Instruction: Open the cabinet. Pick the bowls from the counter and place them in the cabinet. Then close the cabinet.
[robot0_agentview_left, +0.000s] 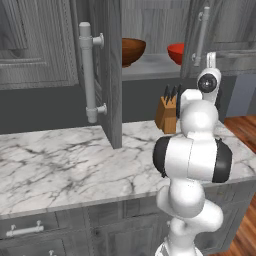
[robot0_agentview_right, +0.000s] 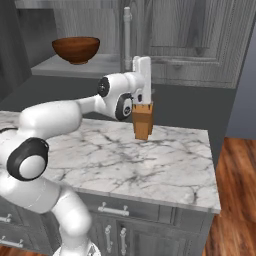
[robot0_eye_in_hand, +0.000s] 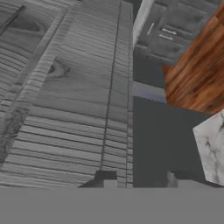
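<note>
From the left base view, the cabinet (robot0_agentview_left: 40, 45) stands with both doors swung out. The left door (robot0_agentview_left: 112, 75) juts edge-on over the counter (robot0_agentview_left: 75, 165), its bar handle facing me. On the shelf (robot0_agentview_left: 150, 65) sit the brown bowl (robot0_agentview_left: 132, 50) and the red bowl (robot0_agentview_left: 176, 52), well apart, so as I judge it the carrying is done and closing is what remains. The arm reaches up past the knife block (robot0_agentview_left: 167, 112), and the gripper (robot0_agentview_left: 211, 56) is raised beside the lower part of the right door (robot0_agentview_left: 189, 30), just by its handle (robot0_agentview_left: 202, 35). That looks like a reach for the door's free edge, the easiest place to swing it from.

In the right base view, the brown bowl (robot0_agentview_right: 76, 49) sits toward the left of the shelf. The gripper (robot0_agentview_right: 142, 62) stands upright in front of the door's face, just right of the handle's lower end and above the knife block (robot0_agentview_right: 143, 122). Its fingertips are hard to make out here against the door.

The hand view is pressed close to the wood grain of the door (robot0_eye_in_hand: 65, 87), with floor (robot0_eye_in_hand: 197, 65) and a counter corner (robot0_eye_in_hand: 212, 148) off to one side. The gripper (robot0_eye_in_hand: 139, 178) shows two tips with a gap between them, and the door's edge lines up with that gap. The jaws are not pinching it, but I cannot tell whether they are standing loose around it or are just in front of the door.
</note>
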